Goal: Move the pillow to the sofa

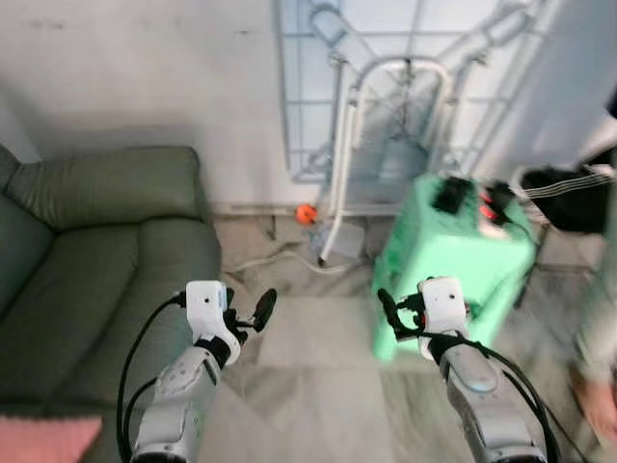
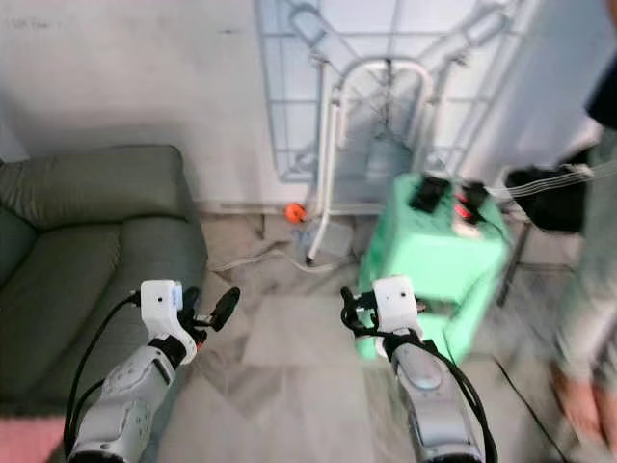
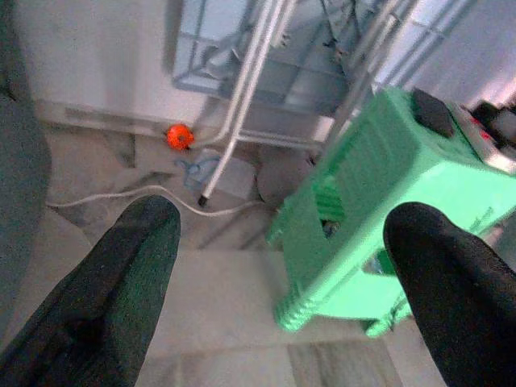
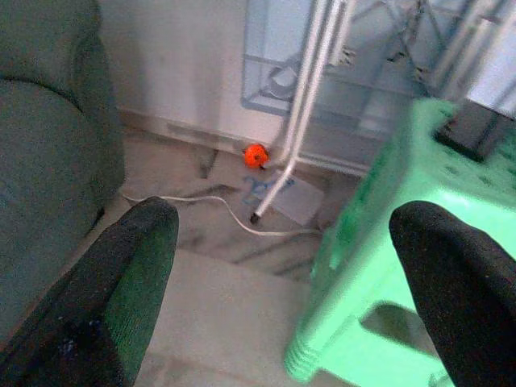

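A pink pillow [image 1: 46, 439] shows at the lower left corner, lying on the front of the dark green sofa [image 1: 96, 251]; most of it is cut off by the picture's edge. My left gripper [image 1: 253, 313] is held out over the floor just right of the sofa's arm, open and empty. My right gripper [image 1: 390, 313] is raised beside a green stool, also open and empty. In the wrist views the black fingers [image 3: 129, 274] [image 4: 121, 282] stand wide apart with nothing between them. Neither gripper touches the pillow.
A mint green plastic stool [image 1: 453, 260] with small black and red items on top stands at the right front. Behind it a white metal rack [image 1: 386, 96] leans on the wall. An orange ball [image 1: 306, 213] and a white cable [image 4: 218, 210] lie on the floor. A person [image 1: 598, 386] stands at the far right.
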{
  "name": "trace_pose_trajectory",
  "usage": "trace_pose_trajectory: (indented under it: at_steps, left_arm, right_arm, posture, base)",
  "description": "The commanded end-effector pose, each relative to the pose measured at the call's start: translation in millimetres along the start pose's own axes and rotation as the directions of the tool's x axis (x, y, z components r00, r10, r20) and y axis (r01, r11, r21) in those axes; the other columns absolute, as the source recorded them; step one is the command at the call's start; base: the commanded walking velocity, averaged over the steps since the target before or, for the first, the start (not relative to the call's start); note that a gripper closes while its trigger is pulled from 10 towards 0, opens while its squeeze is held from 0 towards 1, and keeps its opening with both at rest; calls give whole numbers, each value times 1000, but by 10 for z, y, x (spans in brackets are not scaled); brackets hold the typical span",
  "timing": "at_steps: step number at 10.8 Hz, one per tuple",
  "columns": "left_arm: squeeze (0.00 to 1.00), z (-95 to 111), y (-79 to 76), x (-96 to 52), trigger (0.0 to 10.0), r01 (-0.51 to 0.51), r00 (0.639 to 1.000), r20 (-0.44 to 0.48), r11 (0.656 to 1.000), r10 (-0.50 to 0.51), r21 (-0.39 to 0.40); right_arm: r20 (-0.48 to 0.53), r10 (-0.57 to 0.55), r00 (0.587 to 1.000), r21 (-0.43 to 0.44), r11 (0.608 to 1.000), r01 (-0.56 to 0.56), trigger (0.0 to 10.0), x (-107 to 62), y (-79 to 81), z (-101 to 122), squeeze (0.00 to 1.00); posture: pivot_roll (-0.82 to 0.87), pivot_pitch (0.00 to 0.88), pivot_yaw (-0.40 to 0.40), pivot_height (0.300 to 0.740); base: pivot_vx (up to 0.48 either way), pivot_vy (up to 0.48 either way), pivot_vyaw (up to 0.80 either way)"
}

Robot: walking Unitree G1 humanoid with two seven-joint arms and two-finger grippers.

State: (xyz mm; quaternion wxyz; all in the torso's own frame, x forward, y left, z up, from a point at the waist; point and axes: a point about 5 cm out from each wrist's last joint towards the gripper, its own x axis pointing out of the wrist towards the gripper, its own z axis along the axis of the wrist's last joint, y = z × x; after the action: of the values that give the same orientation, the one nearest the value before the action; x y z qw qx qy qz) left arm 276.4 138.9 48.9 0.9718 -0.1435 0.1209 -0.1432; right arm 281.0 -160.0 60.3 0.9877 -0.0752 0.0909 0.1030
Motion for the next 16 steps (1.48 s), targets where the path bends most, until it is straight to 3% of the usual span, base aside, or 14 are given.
trace_pose_trajectory:
  at_steps: [1,4,8,12,13,16]
  left_arm:
    - [0,-3,107,-42,10000,-24,1000,-9,999,25,23]
    - [0,-35,128,-41,10000,-19,999,-25,999,20,32]
    - [0,-177,405,-137,10000,-84,992,-91,994,91,73]
    - [0,-529,733,-393,10000,-172,956,-215,975,200,143]
    - [0,-624,833,-482,10000,-219,932,-258,963,254,156]
    - [0,-993,1065,-867,10000,-320,804,-451,921,388,222]
  right_arm:
    - [7,10,1000,8,1000,-10,10000,27,60,11,0]
    - [-4,1,1000,4,1000,-1,10000,36,20,-33,0]
    - [-70,-40,997,-31,999,38,10000,-3,-106,-250,0]
    - [-193,-150,970,-84,987,136,10000,-185,-373,-649,0]
    - [-231,-186,955,-97,981,168,10000,-250,-439,-753,0]
    - [-386,-212,898,-144,975,168,10000,-423,-483,-1084,0]
  posture:
    - [-199,54,11,740]
    - [-200,50,10,740]
    - [-194,39,7,740]
    - [-198,30,4,740]
    - [-202,26,1,740]
    - [-221,11,-2,740]
  base:
    - [458,0,0]
    - [458,0,0]
    - [458,0,0]
    - [342,0,0]
    - [0,0,0]
    - [0,0,0]
